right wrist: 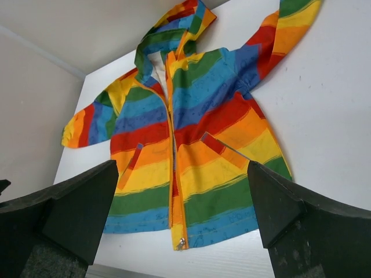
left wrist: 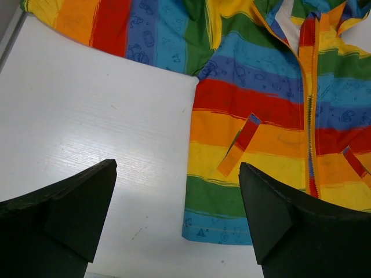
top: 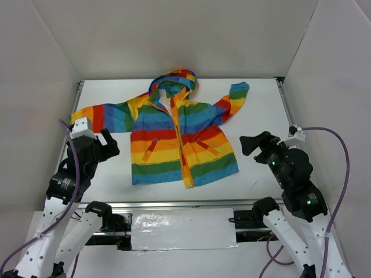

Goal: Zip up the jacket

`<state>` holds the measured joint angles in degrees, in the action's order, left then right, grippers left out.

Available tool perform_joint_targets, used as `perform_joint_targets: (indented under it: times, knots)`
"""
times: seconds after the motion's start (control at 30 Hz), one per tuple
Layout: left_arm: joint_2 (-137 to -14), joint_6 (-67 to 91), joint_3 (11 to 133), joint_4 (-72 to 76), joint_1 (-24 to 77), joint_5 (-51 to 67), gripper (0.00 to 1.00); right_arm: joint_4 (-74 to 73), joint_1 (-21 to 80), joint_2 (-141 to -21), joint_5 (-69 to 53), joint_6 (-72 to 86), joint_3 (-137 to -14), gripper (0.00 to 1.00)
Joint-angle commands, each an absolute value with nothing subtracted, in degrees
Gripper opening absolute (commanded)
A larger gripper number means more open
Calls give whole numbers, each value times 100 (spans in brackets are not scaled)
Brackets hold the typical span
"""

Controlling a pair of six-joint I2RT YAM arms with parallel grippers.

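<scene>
Tools of both arms stand wide and hold nothing: left tool (top: 112, 145) at lower left, right tool (top: 249, 148) at lower right, both apart from the jacket (top: 179, 139). It lies flat mid-frame on the white surface (top: 261, 104), hood (top: 174, 81) toward the top, zipper (top: 185, 156) slider (right wrist: 181, 243) at the hem.

We see the jacket (top: 174, 142) on the counter (top: 264, 113) middle, hood (top: 174, 81) behind, left arm (top: 78, 168) at left, right arm (top: 293, 171) at right
</scene>
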<state>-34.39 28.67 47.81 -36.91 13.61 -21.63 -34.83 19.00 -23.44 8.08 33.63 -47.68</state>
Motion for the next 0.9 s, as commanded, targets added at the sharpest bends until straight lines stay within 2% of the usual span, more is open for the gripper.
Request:
perform_joint_targets:
  times: [0.0, 0.3, 0.43, 0.47, 0.6, 0.77, 0.87]
  knots:
    - [-3428, 2777, 4948, -3507, 1327, -2074, 100, -3498, 1943, -2434, 888, 3410, -5054, 100]
    - [-3401, 2830, 4913, -3498, 1327, -1951, 99, -3252, 1951, -2162, 572, 3323, -4878, 100]
    - [-3393, 2874, 4896, -3489, 1327, -1846, 99, -2980, 1951, -2390, -165, 3173, -4808, 100]
    - [-3393, 2883, 4896, -3463, 1327, -1828, 99, -2901, 1942, -2521, -706, 3164, -4773, 100]
    - [-3419, 2892, 4913, -3472, 1318, -1828, 99, -1937, 2065, -3908, -2503, 3426, -4466, 100]
    - [-3331, 2927, 4878, -3525, 1283, -1899, 99, -643, 3453, -5576, -1829, 4120, -3964, 96]
    - [-3296, 2892, 4852, -3480, 1274, -1890, 99, 156, 3761, -6561, -1802, 4393, -3946, 86]
